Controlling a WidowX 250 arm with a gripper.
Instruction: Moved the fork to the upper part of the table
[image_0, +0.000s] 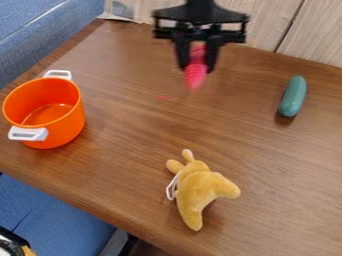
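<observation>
Table, brown and wood-grained, takes up most of the view, its upper edge running below pale panelling; a blue seat lies along the left. At top centre hangs the black gripper, its fingers drawn in on something pink, over the table's upper part. Next in size, the orange pot with white handles stands at the left edge, well apart from the gripper; the yellow plush toy lies lower down, near the middle, and the teal oblong thing off to the right. Smallest comes the pink piece, which I take to be the fork. It sits between the two fingers and juts out below their tips, its long axis close to upright in the view, in line with the fingers. It appears clear of the wood, though how high I cannot tell. With the upper part already beneath, the next move probably calls for lowering and letting go; set down end first, the fork could topple sideways.
</observation>
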